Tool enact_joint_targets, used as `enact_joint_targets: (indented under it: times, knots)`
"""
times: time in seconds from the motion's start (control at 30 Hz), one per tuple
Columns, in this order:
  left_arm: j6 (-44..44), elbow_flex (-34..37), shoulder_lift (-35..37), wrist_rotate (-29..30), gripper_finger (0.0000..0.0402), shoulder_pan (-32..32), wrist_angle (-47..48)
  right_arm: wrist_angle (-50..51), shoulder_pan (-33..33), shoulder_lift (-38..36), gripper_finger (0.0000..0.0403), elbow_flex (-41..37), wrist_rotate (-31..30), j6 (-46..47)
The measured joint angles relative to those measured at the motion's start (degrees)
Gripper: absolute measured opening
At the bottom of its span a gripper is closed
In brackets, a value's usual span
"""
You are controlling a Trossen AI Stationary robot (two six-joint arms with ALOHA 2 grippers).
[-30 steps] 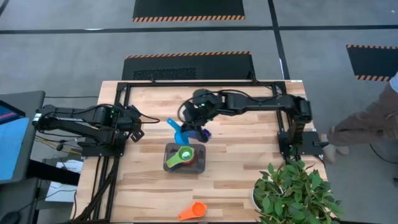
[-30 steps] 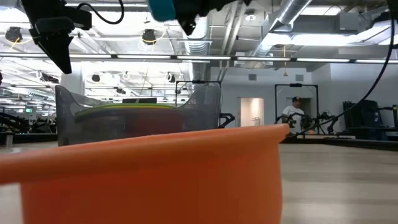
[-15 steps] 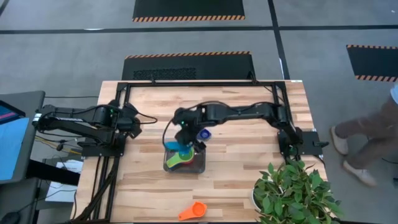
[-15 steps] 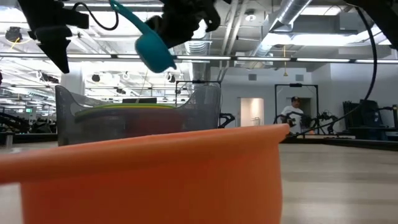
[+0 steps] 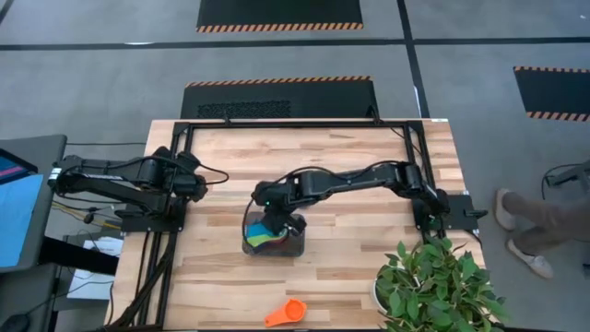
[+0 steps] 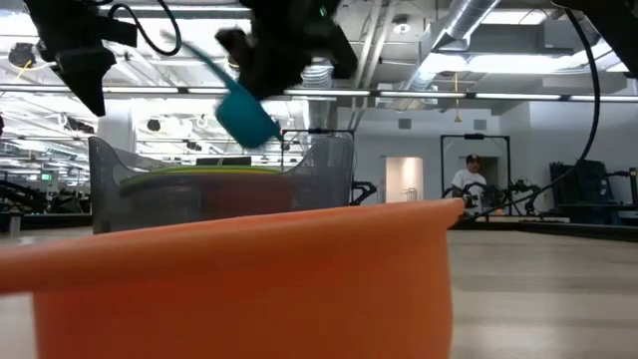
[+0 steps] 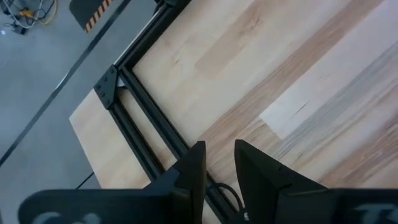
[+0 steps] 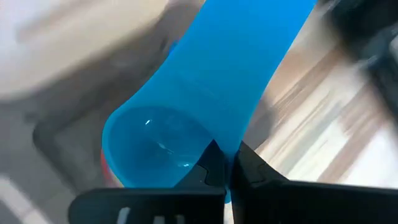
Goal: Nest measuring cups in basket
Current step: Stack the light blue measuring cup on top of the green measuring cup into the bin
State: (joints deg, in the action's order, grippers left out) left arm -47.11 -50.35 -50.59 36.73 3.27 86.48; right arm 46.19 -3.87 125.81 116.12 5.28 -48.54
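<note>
The dark grey basket (image 5: 249, 247) stands mid-table with nested cups in it; their green and yellow rims (image 6: 199, 172) show above its wall (image 6: 319, 170). My right gripper (image 8: 229, 165) hangs just over the basket, shut on the light blue measuring cup (image 6: 247, 112), whose bowl points down toward the basket. An orange cup (image 5: 286, 314) lies alone on the table near the front edge and fills the low view's foreground (image 6: 229, 279). My left gripper (image 7: 219, 168) waits at the table's left, raised, its fingers a narrow gap apart with nothing between them. My right gripper pinches the light blue cup between its two fingers at the edge where the bowl meets the wide handle (image 8: 217, 140). The fingers slant down from the table's right. The cup hangs clear above the basket, tilted, its handle (image 6: 194, 55) rising away from the gripper.
A potted plant (image 5: 433, 281) stands at the front right corner. A black frame (image 5: 184, 129) runs along the table's far and left sides. A person's legs (image 5: 544, 217) show on the floor to the right of the table.
My right gripper has carried the light blue cup from behind the basket toward the near edge and down, to just above the basket. Its wrist has rolled, so the cup has turned and its bowl has dropped lower. The grip has stayed shut.
</note>
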Motion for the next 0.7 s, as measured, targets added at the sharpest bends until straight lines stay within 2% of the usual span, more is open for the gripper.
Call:
enact_joint_targets:
  times: [0.43,0.6,0.7]
  knots:
    - [-0.2,0.0,0.0,-0.4,0.0074,0.0,0.0,0.5,-1.1,2.0,0.0016,-0.1,-5.4,0.6]
    - [-0.2,0.0,0.0,-2.0,0.0074,0.0,-0.3,0.3,-1.3,2.0,0.0009,0.0,-5.6,0.5]
    - [-0.2,0.0,0.0,-2.0,0.0074,0.0,-0.3,0.4,-1.4,2.0,0.0019,0.0,-5.6,0.5]
